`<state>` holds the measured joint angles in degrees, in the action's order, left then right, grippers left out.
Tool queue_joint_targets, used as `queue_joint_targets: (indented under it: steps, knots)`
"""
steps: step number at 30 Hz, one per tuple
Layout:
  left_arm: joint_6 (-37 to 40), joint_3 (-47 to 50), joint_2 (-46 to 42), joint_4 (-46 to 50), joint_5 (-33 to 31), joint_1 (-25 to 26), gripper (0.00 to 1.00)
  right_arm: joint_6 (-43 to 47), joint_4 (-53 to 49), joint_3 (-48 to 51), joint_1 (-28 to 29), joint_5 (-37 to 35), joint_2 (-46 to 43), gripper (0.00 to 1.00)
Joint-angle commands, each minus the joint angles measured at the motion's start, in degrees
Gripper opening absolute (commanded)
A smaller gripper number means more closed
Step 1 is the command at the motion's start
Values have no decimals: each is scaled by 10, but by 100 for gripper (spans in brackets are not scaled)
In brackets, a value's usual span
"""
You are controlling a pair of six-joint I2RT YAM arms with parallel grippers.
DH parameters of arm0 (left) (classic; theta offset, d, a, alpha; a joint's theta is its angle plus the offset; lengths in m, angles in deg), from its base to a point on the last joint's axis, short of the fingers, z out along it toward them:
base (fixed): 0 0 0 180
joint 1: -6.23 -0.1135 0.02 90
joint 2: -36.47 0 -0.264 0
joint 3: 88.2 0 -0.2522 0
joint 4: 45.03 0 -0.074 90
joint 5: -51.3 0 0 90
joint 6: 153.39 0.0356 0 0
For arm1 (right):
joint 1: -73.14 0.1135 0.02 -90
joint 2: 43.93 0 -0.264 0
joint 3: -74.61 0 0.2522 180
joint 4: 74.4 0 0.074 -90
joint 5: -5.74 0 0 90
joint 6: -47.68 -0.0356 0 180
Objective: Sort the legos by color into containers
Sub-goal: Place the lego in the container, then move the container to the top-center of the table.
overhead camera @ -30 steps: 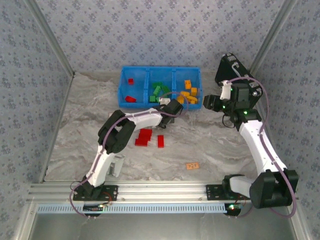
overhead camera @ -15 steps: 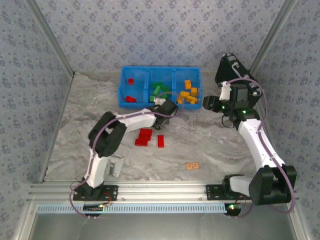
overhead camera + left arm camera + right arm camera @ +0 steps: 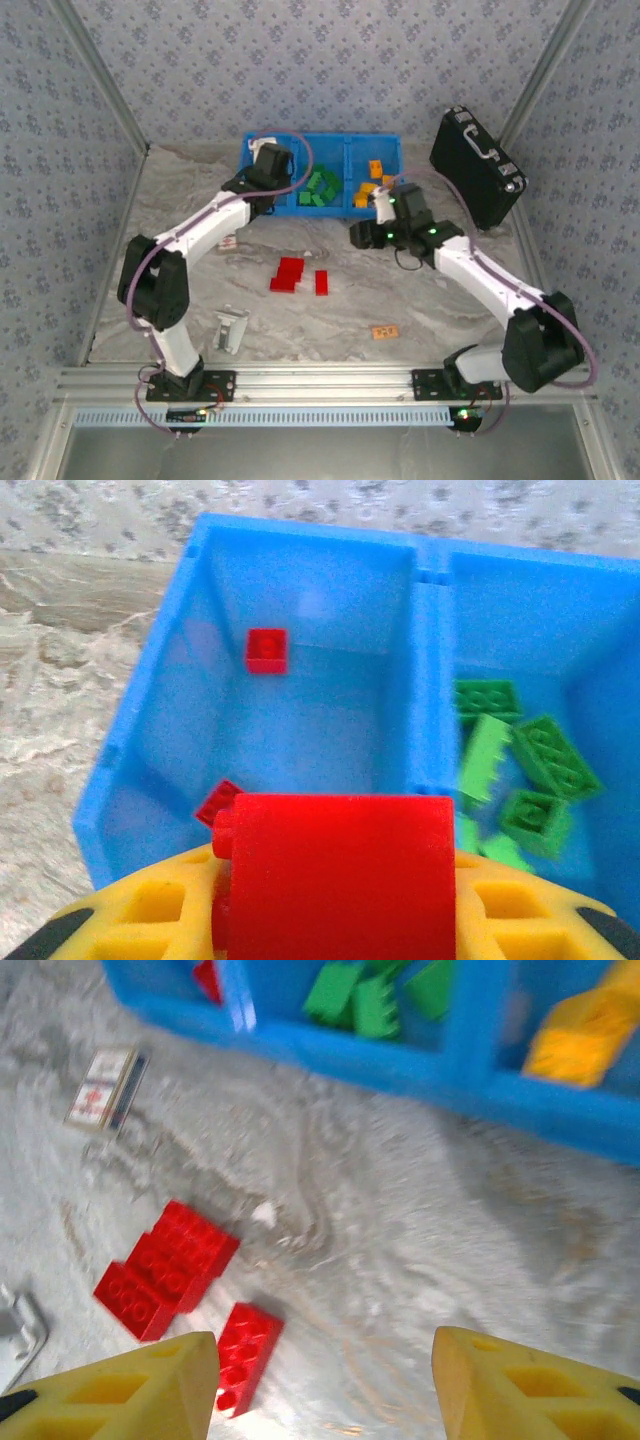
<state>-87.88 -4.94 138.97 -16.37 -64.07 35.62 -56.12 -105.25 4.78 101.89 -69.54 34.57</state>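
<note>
**Surface.** One counter (image 3: 430, 290), grey-white and marbled, with a ribbed metal rail (image 3: 320, 382) along its near edge.

**Room.** Walls (image 3: 300, 60) on three sides, papered pale blue with a small floral repeat. Slanted metal posts (image 3: 100, 75) stand at the corners.

**Containers.** One blue tray (image 3: 345, 138) with three compartments side by side, set at the far edge of the counter.
- Left compartment: two loose red bricks. One (image 3: 267, 650) lies by the far wall. One (image 3: 215, 802) lies at the near corner, partly hidden.
- Middle compartment: green bricks (image 3: 520, 755) in a loose heap, about six.
- Right compartment: orange-yellow bricks (image 3: 372, 182), roughly five. They are too small to count exactly.

**Bricks on the counter.** Four red, mid-counter and well apart from the tray. Three of them are a touching cluster (image 3: 165, 1270). A single brick (image 3: 248, 1345) lies just beside the cluster.

**Tools.**
- Left tool (image 3: 335, 915): clenched on one held red brick (image 3: 335, 860), poised above the left compartment.
- Right tool (image 3: 325, 1385): released, with yellow fingers (image 3: 120, 1390) wide apart and nothing between them. It is above the counter between the tray and the loose red bricks.

**Sundries.**
- One black case (image 3: 478, 165), tilted, at the far right by the corner post.
- One pale-orange tag (image 3: 385, 331), near the front of the counter.
- One metal bracket (image 3: 232, 328), front left.
- One small printed card (image 3: 105, 1090), flat on the counter near the tray's left end.
</note>
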Motion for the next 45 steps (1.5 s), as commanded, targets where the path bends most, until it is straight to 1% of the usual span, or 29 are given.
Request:
queue_joint_targets:
  steps: [1, 6, 12, 14, 16, 17, 21, 25, 29, 34, 39, 45]
  knots:
    - [30, -51, 62, -29, 42, -24, 31, -39, 11, -16, 52, -43, 35, 60]
    - [0, -98, 147, -52, 88, -43, 31, -78, 27, -25, 118, -76, 94, 60]
    - [-27, -108, 181, -71, 113, -65, 32, -85, 18, -59, 159, -82, 150, 60]
    - [-30, -114, 189, -61, 124, -71, 42, -81, 20, -68, 170, -85, 156, 60]
    - [-28, -121, 197, -48, 136, -73, 47, -79, 17, -75, 174, -82, 163, 60]
    - [-27, -118, 200, -44, 138, -73, 51, -78, 16, -77, 177, -81, 167, 60]
    - [-34, -88, 193, -54, 133, -74, 59, -78, 16, -78, 181, -79, 173, 60]
    - [-41, -63, 183, -60, 136, -75, 59, -78, 11, -74, 183, -84, 169, 60]
    - [-55, -40, 175, -56, 144, -73, 57, -77, 2, -72, 184, -90, 170, 60]
    - [-75, 25, 153, -65, 138, -60, 56, -74, -16, -77, 184, -110, 171, 59]
    - [-87, 84, 111, -68, 131, -45, 55, -72, -29, -73, 184, -115, 168, 59]
    - [-91, 126, 60, -58, 111, -18, 55, -83, -55, -69, 185, -89, 190, 61]
